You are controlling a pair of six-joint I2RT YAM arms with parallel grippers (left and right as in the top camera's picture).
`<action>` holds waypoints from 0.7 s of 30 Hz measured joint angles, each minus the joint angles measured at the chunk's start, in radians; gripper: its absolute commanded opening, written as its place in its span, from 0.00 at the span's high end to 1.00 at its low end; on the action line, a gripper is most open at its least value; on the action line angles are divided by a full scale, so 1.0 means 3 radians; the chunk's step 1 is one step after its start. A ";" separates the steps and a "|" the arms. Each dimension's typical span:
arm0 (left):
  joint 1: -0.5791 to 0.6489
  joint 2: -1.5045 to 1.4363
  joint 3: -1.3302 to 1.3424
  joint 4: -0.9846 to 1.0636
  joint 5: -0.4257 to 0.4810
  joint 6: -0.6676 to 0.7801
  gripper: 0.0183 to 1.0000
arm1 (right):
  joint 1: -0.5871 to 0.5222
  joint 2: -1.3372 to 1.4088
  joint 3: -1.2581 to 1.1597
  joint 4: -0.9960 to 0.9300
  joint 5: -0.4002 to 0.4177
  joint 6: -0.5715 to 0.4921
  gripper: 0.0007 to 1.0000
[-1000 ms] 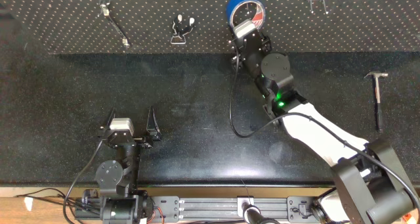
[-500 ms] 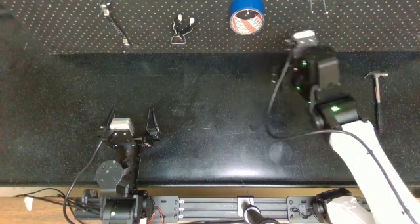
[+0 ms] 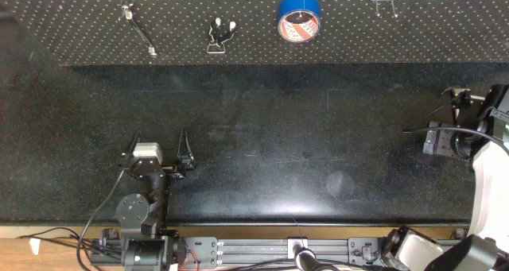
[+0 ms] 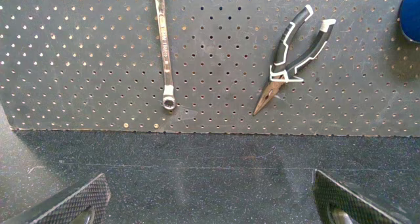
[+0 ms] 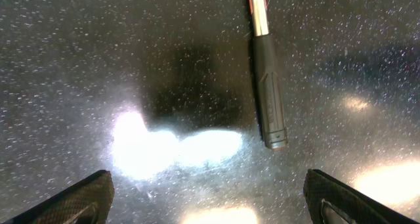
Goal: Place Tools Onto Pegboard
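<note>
A wrench (image 3: 139, 31), black-and-white pliers (image 3: 221, 36) and a blue tape roll (image 3: 299, 18) hang on the pegboard (image 3: 71, 32) along the far edge. The wrench (image 4: 164, 46), pliers (image 4: 292, 56) and an edge of the tape (image 4: 411, 14) face my left gripper (image 4: 210, 201), which rests open near its base (image 3: 159, 136), holding nothing. The hammer (image 5: 268, 86) lies on the black mat at the far right, its head (image 3: 455, 92) peeking out beside the right arm. My right gripper (image 5: 209, 198) hangs open above the hammer's black handle, apart from it.
A bare metal double hook (image 3: 384, 5) sticks out of the pegboard right of the tape. The black mat (image 3: 262, 136) spans the table between the arms. Cables (image 3: 421, 130) trail from the right arm.
The right arm has swung from the tape roll on the pegboard down and to the right, ending over the hammer. The tape stays hanging. The left arm has not moved.
</note>
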 measured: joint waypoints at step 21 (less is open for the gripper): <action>0.0000 0.0000 0.0000 0.0000 0.0000 0.0000 0.00 | -0.0572 0.0997 0.0112 0.0511 -0.0230 -0.1343 0.06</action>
